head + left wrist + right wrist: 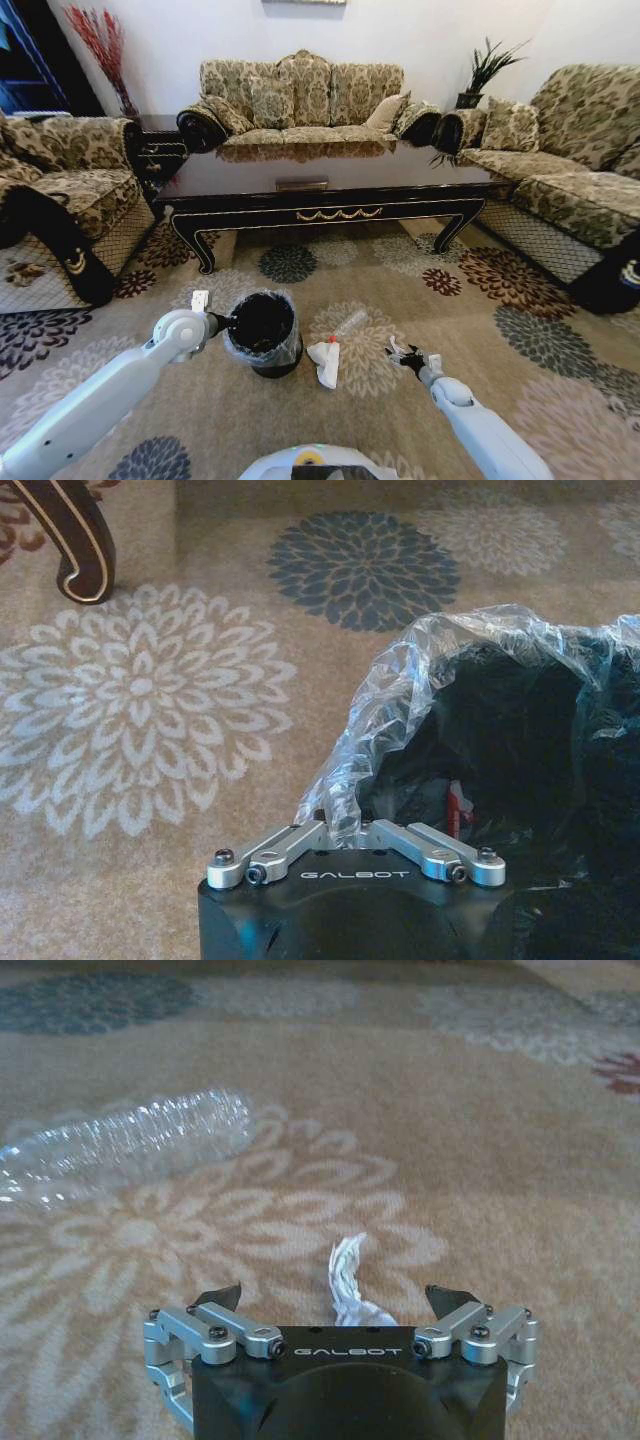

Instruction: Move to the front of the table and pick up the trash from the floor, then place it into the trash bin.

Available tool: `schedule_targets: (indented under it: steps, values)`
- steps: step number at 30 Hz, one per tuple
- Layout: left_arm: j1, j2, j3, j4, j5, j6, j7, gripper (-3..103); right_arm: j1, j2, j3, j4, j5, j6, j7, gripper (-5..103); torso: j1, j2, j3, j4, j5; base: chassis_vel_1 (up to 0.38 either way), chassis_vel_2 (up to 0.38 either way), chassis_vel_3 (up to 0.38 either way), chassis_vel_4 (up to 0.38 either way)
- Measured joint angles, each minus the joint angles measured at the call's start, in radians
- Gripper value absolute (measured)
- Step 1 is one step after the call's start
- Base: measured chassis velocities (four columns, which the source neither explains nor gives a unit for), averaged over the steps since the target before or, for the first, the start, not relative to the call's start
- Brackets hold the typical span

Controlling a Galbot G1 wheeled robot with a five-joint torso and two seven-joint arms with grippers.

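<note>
Head view: bin (263, 333) stands on carpet (560, 330) before table (330, 180).
Left gripper (342, 832): fingers pinching the bin's liner (400, 695).
Right gripper (338, 1305): fingers spread, low over carpet, white paper (349, 1280) between them.
Bottle (120, 1150): lying nearby.

Glossy dark wood is seen on the table (330, 175) — its top mirrors the sofa. Before it, matt woven carpet (520, 330) is laid; on this lie a clear ribbed plastic bottle (130, 1150), crumpled white paper (325, 362) and a black bin (264, 335) lined with crinkled shiny film (400, 700).

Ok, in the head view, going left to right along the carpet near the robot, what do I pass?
Left gripper → trash bin → white paper wad → right gripper.
</note>
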Motion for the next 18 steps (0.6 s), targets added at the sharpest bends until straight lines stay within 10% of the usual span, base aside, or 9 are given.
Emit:
schedule_targets:
  steps: [6, 18]
  values:
    - [-0.005, 0.001, 0.003, 0.0, -0.009, 0.0, -0.007, 2, 0.043, 0.022, -0.021, -0.086, -0.014, 0.025, -0.007, 103, 0.0, 0.0, 0.0, 0.0, 0.0001, 0.0, 0.0, 0.0, 0.0]
    - [-0.003, 0.0, 0.01, 0.015, -0.005, 0.0, -0.014, 2, 0.102, 0.052, -0.032, -0.204, -0.009, 0.054, -0.014, 66, 0.0, 0.0, 0.0, 0.0003, 0.0, 0.0, 0.0, 0.0, 0.0]
